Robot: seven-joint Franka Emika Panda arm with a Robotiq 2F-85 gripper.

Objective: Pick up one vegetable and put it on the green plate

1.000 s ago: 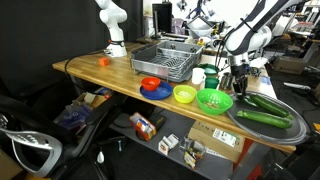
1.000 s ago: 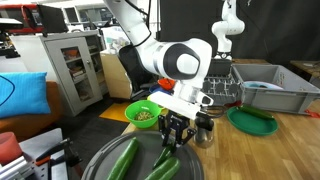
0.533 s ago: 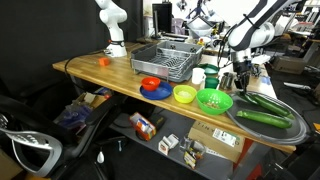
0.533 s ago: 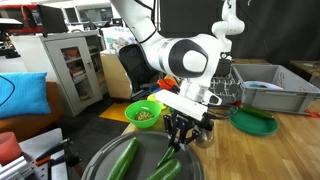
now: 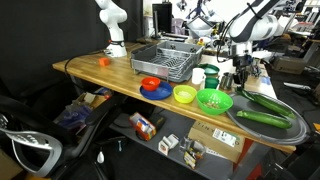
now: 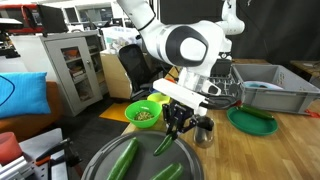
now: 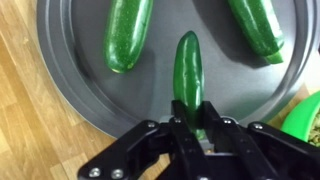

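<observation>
**Operator:** Gripper [image 7: 190, 118] status, wrist view?

**Technician:** The gripper is pinching the near end of one vegetable, the held cucumber [image 7: 187, 65]. The cucumber extends straight away from the gripper over the grey tray [image 7: 70, 90]. Two other cucumbers lie on the tray beyond it, one at upper left [image 7: 130, 30] and one at upper right [image 7: 256, 25], both apart from the held cucumber. The lime bowl [image 7: 306, 115] shows at the right edge, just beside the tray. The wooden counter [image 7: 18, 110] shows at the left.

**Operator:** And from outside?

**Technician:** In an exterior view the gripper [image 6: 176, 124] points down above the tray [image 6: 95, 160]. It clamps the upper end of the held cucumber [image 6: 166, 142], which hangs tilted. Whether its lower tip touches the tray cannot be told. The lime bowl [image 6: 143, 113] stands just behind the tray. The green plate [image 6: 252, 122] lies flat on the counter [image 6: 270, 150], well apart from the tray and just in front of the grey bin [image 6: 272, 88].

**Operator:** Remaining camera?

**Technician:** In an exterior view the gripper [image 5: 240, 82] stands over one end of the tray [image 5: 297, 124], at the end of the counter. The held cucumber is too small to make out. The lime bowl [image 5: 213, 100] sits beside the tray, and the yellow bowl [image 5: 185, 94] is next to it. The green plate cannot be identified with certainty here.
</observation>
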